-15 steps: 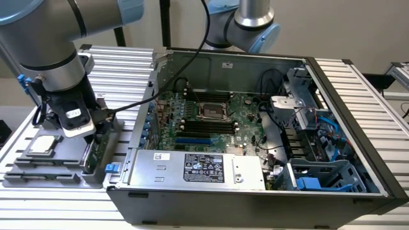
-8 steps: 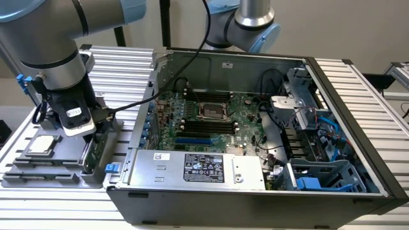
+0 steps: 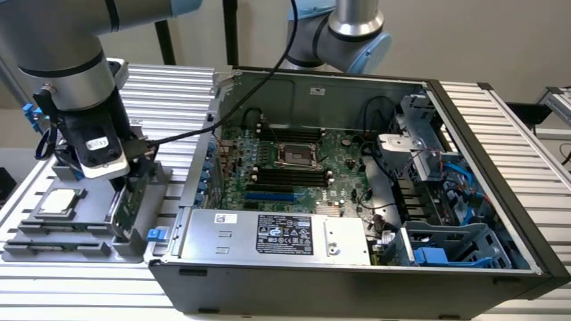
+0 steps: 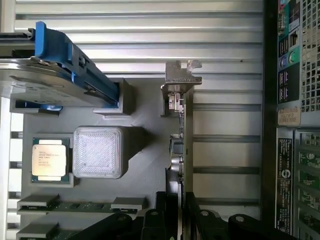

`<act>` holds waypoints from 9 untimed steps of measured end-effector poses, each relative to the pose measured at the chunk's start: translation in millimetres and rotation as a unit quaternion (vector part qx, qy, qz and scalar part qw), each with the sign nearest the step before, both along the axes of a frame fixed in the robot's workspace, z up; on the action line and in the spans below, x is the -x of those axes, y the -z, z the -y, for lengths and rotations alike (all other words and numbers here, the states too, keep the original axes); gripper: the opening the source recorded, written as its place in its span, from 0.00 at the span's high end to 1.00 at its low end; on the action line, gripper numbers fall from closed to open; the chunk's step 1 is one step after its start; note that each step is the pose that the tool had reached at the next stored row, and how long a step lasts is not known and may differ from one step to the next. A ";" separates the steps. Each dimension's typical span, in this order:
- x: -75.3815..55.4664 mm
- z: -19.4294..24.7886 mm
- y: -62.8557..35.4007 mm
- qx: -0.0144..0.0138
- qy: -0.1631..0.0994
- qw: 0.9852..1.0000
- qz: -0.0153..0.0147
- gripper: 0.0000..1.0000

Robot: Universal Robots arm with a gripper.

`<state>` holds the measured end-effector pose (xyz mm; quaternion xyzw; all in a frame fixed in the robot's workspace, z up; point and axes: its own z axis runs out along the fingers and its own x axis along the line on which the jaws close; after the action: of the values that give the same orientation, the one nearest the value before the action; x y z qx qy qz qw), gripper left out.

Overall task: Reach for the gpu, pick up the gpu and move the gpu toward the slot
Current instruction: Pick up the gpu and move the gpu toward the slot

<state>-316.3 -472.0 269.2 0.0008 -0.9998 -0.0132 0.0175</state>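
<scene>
no text can be read. the black-and-white label (image 3: 285,234) on the power supply (image 3: 214,231) and the lid of the processor chip (image 4: 49,159) carry print too small to tell. a white sticker (image 3: 317,89) on the case wall (image 3: 285,103) is equally unreadable.

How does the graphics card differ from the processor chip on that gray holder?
The graphics card stands on its edge in the gray holder, while the processor chip lies flat in a recess. The card is long and thin with a silver bracket at one end; the chip is small and square. The gripper is at the card, apart from the chip. Both sit on the same holder.
</scene>
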 end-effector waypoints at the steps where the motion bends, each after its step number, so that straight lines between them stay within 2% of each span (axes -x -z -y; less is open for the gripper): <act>1: -0.2 0.0 -4.5 0.000 0.000 1.000 0.000 0.74; 9: -3.8 0.0 -40.9 0.000 0.000 1.000 -0.003 0.74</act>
<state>-312.6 -472.0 310.1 0.0007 -0.9997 -0.0132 0.0200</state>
